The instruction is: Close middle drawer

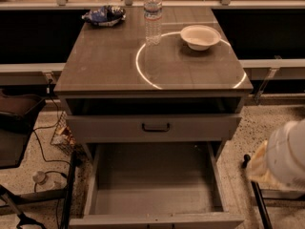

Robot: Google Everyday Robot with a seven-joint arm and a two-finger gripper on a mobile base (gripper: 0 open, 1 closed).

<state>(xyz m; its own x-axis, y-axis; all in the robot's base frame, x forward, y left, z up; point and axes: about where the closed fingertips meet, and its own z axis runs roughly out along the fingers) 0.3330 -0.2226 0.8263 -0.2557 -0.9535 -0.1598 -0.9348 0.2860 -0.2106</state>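
Observation:
The middle drawer point(155, 194) is pulled far out toward me, a long bare grey-brown box with its low front point(157, 220) at the bottom edge of the view. Above it sits the taller-fronted top drawer point(119, 128) with a dark bar handle point(156, 127), slightly out, with a dark gap under the cabinet top point(109, 66). The lowest drawer is hidden. My gripper point(281, 159) shows as a blurred white and tan shape at the lower right, beside the open drawer's right side and apart from it.
A water bottle point(153, 14), a white bowl point(200, 36) and a blue snack bag point(103, 15) stand on the cabinet top. A black chair point(16, 123), cables and a wire basket point(61, 132) are at the left. A dark bar point(259, 204) lies on the floor at the right.

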